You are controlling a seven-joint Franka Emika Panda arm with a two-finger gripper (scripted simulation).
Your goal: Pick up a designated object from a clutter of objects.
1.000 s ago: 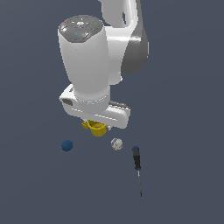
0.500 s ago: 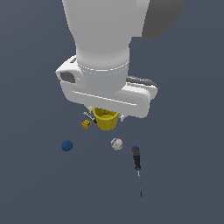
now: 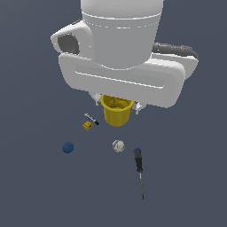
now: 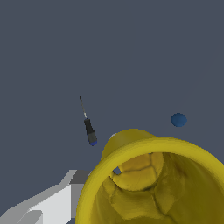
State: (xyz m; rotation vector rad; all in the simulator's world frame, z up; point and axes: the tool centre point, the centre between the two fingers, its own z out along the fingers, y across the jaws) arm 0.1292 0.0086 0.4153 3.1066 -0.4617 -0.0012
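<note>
The yellow cup (image 3: pixel 117 111) hangs directly under the gripper (image 3: pixel 117 105), clear of the grey floor (image 3: pixel 186 186), its rim tucked up against the underside of the white hand body. In the exterior view two pale fingertips (image 3: pixel 138 106) show at either side of the cup's rim, one on each flank, so the cup sits between them; whether one finger reaches inside the wall cannot be told from this view. In the wrist view the cup (image 4: pixel 153 183) fills the near field, its open mouth facing the camera, and one grey-white finger (image 4: pixel 65 192) lies against its outer wall. The fingers are closed onto the cup, pinching it.

Below the fingers, on the floor, lie the other things. The tiny yellow block (image 3: pixel 87 126) and the small black-white marker (image 3: pixel 91 119) are just beside each other, toward the exterior view's left of the cup. The blue ball (image 3: pixel 68 147) lies farther out on that side. The white-grey ball (image 3: pixel 118 146) rests almost straight beneath the cup, and the screwdriver (image 3: pixel 139 166) lies near it, toward the exterior view's right.
</note>
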